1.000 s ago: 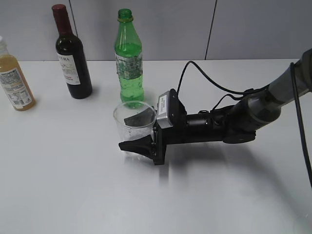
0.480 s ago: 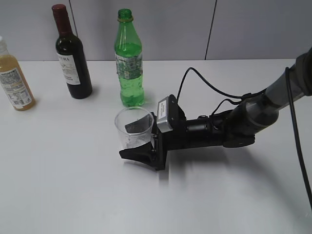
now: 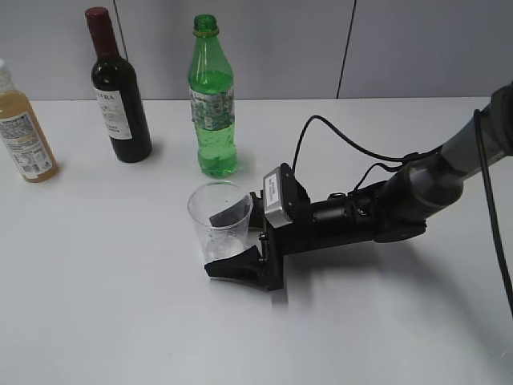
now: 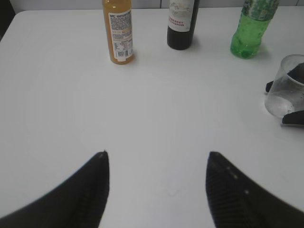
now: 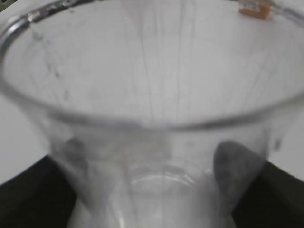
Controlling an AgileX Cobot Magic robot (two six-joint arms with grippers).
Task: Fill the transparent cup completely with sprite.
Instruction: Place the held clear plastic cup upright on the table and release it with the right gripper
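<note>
Transparent cup (image 3: pixel 220 221) stands upright and empty on table (image 3: pixel 96 289), near the sprite bottle (image 3: pixel 212 100), between right gripper (image 3: pixel 234 241) fingers; jaws spread wide, grip unclear. Left gripper (image 4: pixel 156 185) open, holding nothing. Pouring not started; bottle capped, untouched.

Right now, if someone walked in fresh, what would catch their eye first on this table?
Probably the black right hand lying low across the middle of the white table, its fingers either side of an empty clear cup. Next, the three bottles standing along the back: a green soda bottle just behind the cup, a dark wine bottle to its left, and a yellowish juice bottle at the far left edge.
</note>
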